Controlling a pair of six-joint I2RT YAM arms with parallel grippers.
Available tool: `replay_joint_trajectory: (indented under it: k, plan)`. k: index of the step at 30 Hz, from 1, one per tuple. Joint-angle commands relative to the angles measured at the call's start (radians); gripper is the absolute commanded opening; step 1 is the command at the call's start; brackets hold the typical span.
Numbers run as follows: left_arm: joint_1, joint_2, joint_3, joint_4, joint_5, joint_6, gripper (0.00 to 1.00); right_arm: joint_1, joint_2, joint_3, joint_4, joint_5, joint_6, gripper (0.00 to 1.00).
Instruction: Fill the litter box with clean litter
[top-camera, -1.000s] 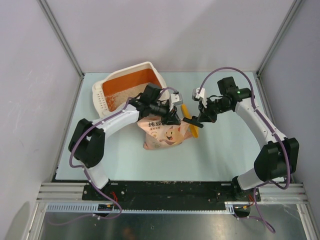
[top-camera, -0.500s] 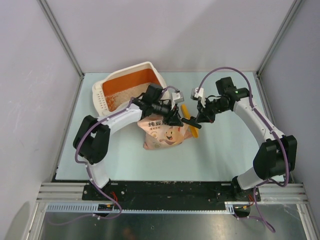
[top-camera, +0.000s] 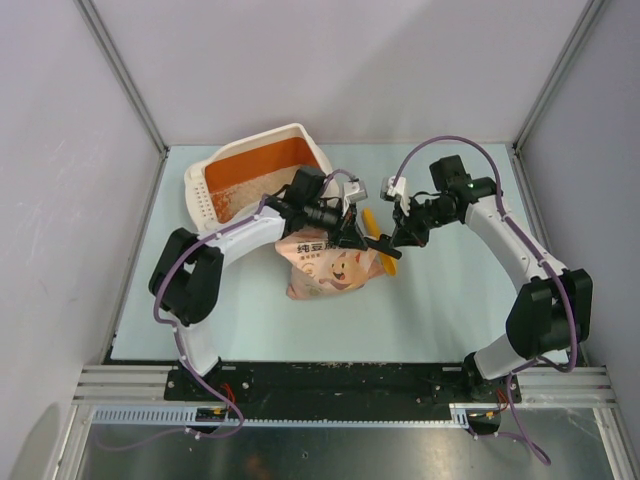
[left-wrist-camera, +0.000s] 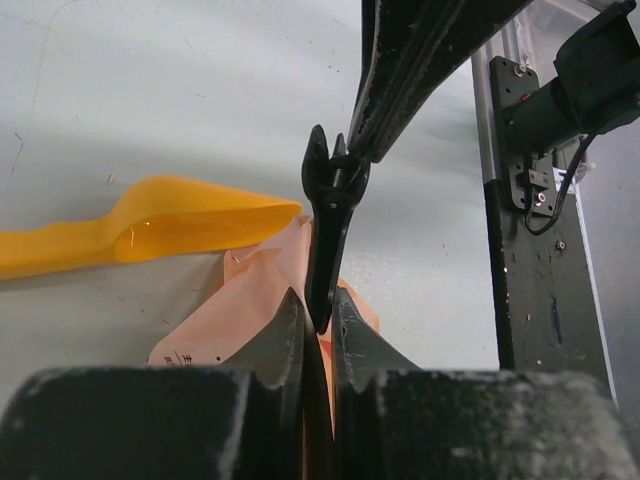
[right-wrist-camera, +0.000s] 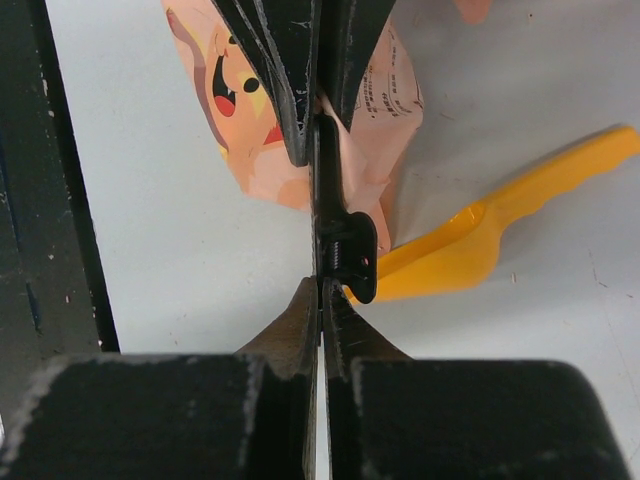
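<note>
The litter box (top-camera: 200, 182), cream outside and orange inside, stands at the back left, with a pale patch of clean litter (top-camera: 238, 203) in its near end. The pink-beige cat-face bag (top-camera: 325, 265) lies mid-table. A thin black clip (left-wrist-camera: 325, 220) runs along the bag's top edge. My left gripper (left-wrist-camera: 315, 305) is shut on one end of the clip, with bag paper (left-wrist-camera: 250, 300) beside its fingers. My right gripper (right-wrist-camera: 320, 285) is shut on the clip's other, latch end (right-wrist-camera: 345, 255). In the top view the left gripper (top-camera: 360, 238) and right gripper (top-camera: 388, 243) meet tip to tip.
A yellow-orange scoop (top-camera: 385, 252) lies on the table right next to the bag's top, under the two grippers, and shows as the scoop (right-wrist-camera: 470, 250) in the right wrist view. Grey walls and frame posts close in the table's sides and back.
Both grippers with the clip have stayed almost where they were. The bag and the scoop lie where they were.
</note>
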Motion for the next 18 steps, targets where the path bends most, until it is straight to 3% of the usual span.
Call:
replay_joint_trajectory:
  k: [1, 3, 4, 6, 7, 8, 11, 18]
  plan:
    - [-0.001, 0.008, 0.044, 0.046, 0.050, -0.051, 0.04, 0.007, 0.010, -0.002, 0.043, -0.004, 0.026, 0.00]
    - [-0.001, 0.005, 0.041, 0.048, 0.048, -0.048, 0.00, -0.001, 0.001, 0.001, 0.032, -0.004, 0.008, 0.09]
    - [0.000, 0.003, 0.040, 0.048, 0.045, -0.043, 0.00, -0.015, -0.005, 0.007, 0.000, -0.009, -0.005, 0.28]
    - [0.000, -0.003, 0.037, 0.048, 0.041, -0.037, 0.00, -0.079, -0.027, 0.023, -0.018, -0.059, -0.013, 0.45]
    - [0.000, -0.006, 0.035, 0.048, 0.039, -0.031, 0.00, -0.105, -0.030, 0.026, -0.026, -0.077, -0.002, 0.61]
    - [0.002, -0.006, 0.035, 0.048, 0.038, -0.031, 0.00, -0.128, -0.032, 0.032, -0.030, -0.116, 0.001, 0.68]
    - [0.003, -0.006, 0.040, 0.048, 0.039, -0.009, 0.00, -0.164, -0.012, 0.043, -0.081, -0.137, -0.035, 0.77]
    - [-0.001, -0.008, 0.043, 0.048, 0.048, 0.011, 0.00, -0.105, 0.065, 0.079, -0.113, -0.188, -0.045, 0.77]
